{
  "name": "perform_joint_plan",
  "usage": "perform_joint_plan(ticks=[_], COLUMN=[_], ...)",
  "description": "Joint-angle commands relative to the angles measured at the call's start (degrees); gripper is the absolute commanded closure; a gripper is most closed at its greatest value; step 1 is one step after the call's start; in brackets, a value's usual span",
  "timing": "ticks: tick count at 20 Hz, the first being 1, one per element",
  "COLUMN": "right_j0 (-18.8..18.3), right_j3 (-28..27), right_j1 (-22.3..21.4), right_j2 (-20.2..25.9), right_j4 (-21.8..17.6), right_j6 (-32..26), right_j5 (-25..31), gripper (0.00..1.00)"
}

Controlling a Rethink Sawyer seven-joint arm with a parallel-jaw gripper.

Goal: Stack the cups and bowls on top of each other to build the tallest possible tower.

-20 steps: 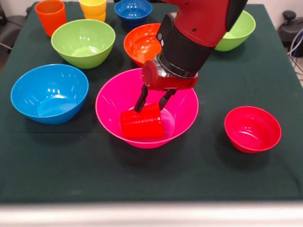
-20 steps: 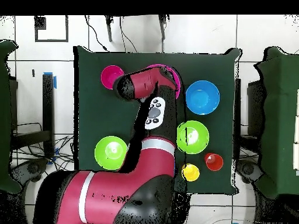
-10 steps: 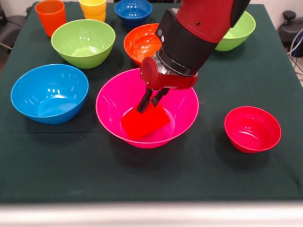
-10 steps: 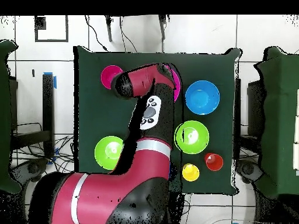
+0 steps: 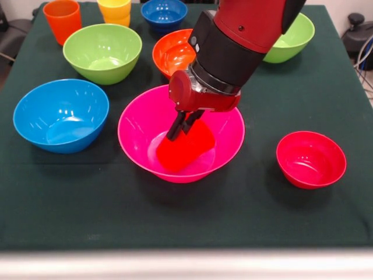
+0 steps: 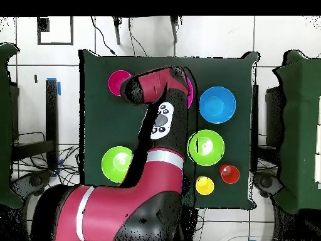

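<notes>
In the front view, the red cup (image 5: 185, 147) sits tilted inside the large pink bowl (image 5: 129, 131) at the table's middle. My gripper (image 5: 180, 125) reaches down into that bowl, its two dark fingers pinched together on the cup's upper edge. The cup's lower end rests near the bowl's bottom. Around them stand the light blue bowl (image 5: 61, 114), a lime green bowl (image 5: 102, 52), the orange bowl (image 5: 172, 53) partly behind my arm, a second lime green bowl (image 5: 294, 36), the small red bowl (image 5: 310, 158) and the dark blue bowl (image 5: 164, 13). In the overhead view my arm (image 6: 157, 88) hides the gripper and cup.
An orange cup (image 5: 62, 20) and a yellow cup (image 5: 115, 10) stand at the far left corner. From overhead, the blue bowl (image 6: 217, 105) and a green bowl (image 6: 206, 147) lie right of my arm, another green bowl (image 6: 118, 163) to its left.
The fingers have drawn together on the red cup. The cup has tipped from lying sideways to a slant and shifted slightly right within the pink bowl.
</notes>
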Motion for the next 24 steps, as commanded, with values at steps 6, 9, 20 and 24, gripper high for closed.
perform_joint_plan(ticks=[6, 9, 20, 24], right_j0=[-6.2, -8.2, -14.8, -16.1], right_j3=[6.6, 7.2, 7.9, 7.5], right_j1=[-2.4, -3.0, -2.9, -2.6], right_j2=[14.0, 16.5, 23.9, 25.5], right_j4=[6.9, 8.5, 9.3, 8.7], right_j6=[-2.8, -5.8, -14.0, -14.8], right_j5=[0.8, 3.1, 9.2, 11.3], gripper=[1.00, 1.00, 1.00, 1.00])
